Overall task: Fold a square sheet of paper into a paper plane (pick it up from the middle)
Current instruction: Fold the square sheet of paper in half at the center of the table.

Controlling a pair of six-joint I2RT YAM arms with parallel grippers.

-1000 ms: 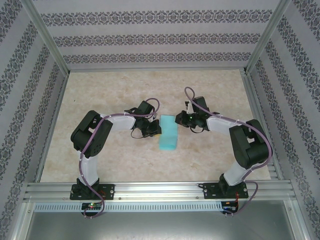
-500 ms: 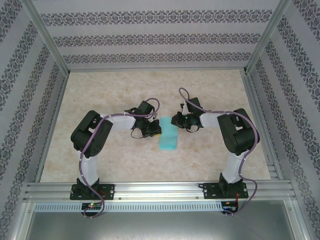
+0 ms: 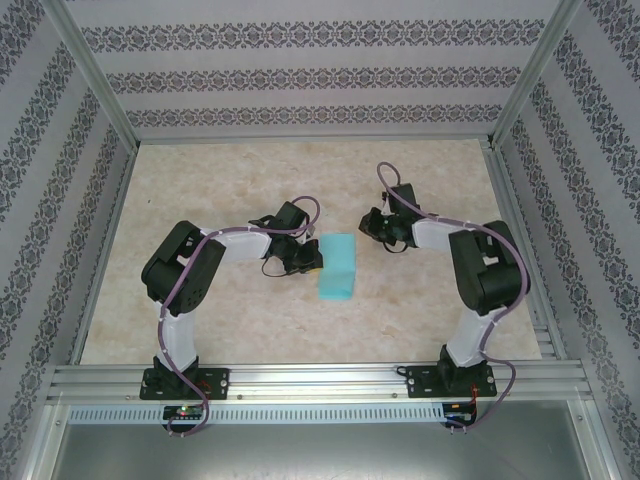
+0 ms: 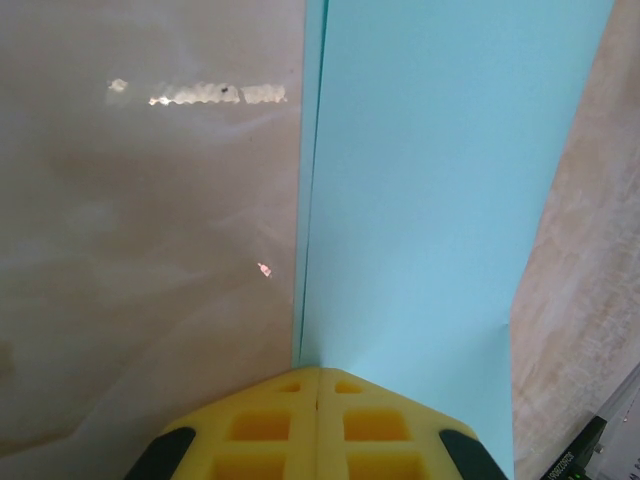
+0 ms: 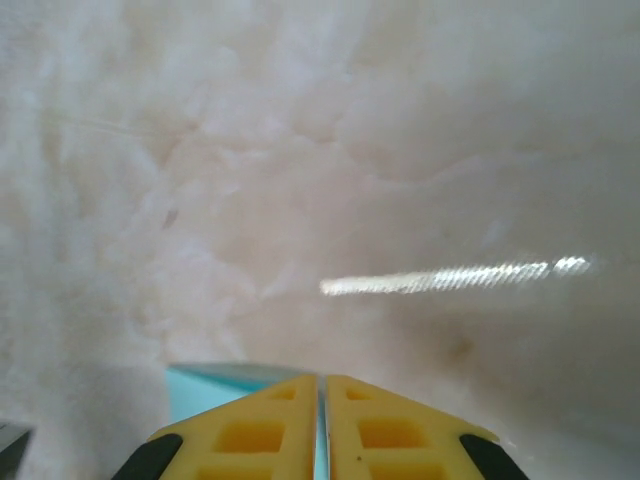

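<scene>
Near the middle of the pale marbled surface [image 3: 230, 180] lies the light-blue sheet of paper [image 3: 337, 267], folded into a narrow rectangle with its long sides running away from the arm bases. Its two layers show as a thin double edge along the left side in the left wrist view. The left fingers [image 3: 308, 258] sit at the paper's left edge, pressed fully together. From the wrist view their yellow tips meet right at that doubled edge, though I cannot tell whether they pinch the paper or merely rest against it. The right fingers [image 3: 372, 224] hang just off the sheet's far right corner, apart from it, slightly open with nothing between them. A sliver of blue paper [image 5: 205, 385] peeks past their left tip.
</scene>
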